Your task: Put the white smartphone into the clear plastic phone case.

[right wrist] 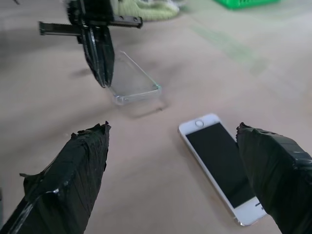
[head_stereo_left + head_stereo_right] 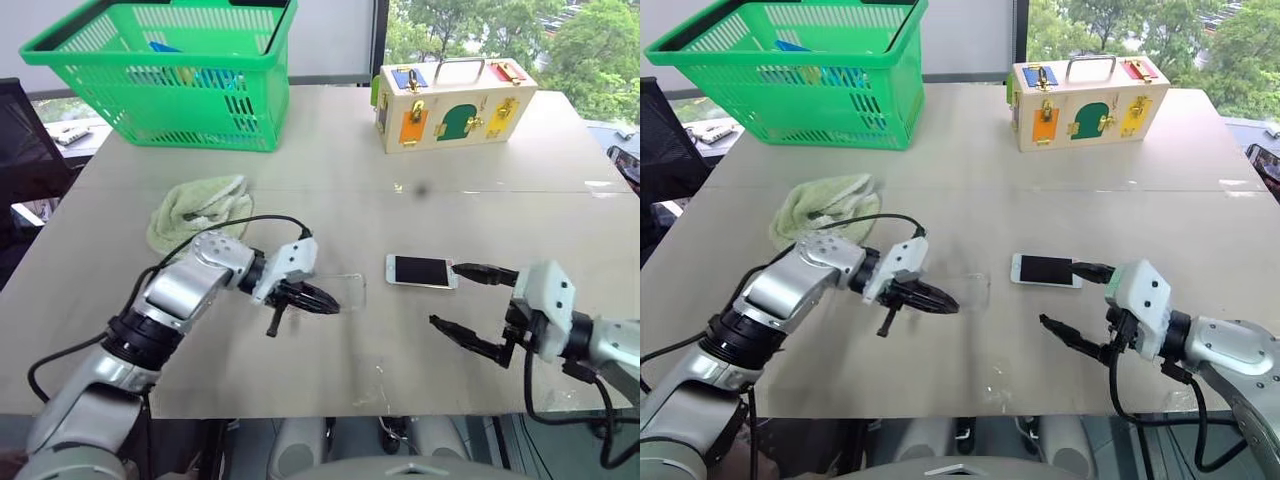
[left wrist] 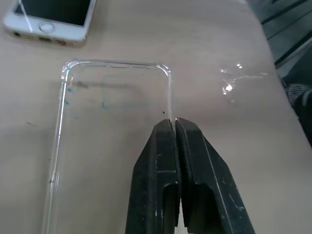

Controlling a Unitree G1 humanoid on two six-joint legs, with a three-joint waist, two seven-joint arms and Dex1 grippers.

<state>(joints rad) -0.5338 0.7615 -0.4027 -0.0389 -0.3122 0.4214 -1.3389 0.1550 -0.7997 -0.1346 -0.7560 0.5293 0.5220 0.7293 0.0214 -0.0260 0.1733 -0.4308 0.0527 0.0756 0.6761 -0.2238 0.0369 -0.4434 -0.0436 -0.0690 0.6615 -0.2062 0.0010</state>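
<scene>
The white smartphone (image 2: 421,271) lies flat and screen up on the table, right of centre. Left of it is the clear plastic phone case (image 2: 347,290), a faint glossy outline. My left gripper (image 2: 333,305) is shut on the case's long side wall; in the left wrist view its fingers (image 3: 163,146) pinch that thin rim of the case (image 3: 112,107). The right wrist view shows the case (image 1: 131,83) tilted, with the held side raised. My right gripper (image 2: 444,294) stands open just right of the phone (image 1: 222,165), one finger close to the phone's end, nothing between its fingers.
A green plastic basket (image 2: 160,70) stands at the back left and a wooden lock box (image 2: 455,105) at the back right. A crumpled green cloth (image 2: 200,210) lies behind my left arm. The table's front edge (image 2: 380,410) runs close below both grippers.
</scene>
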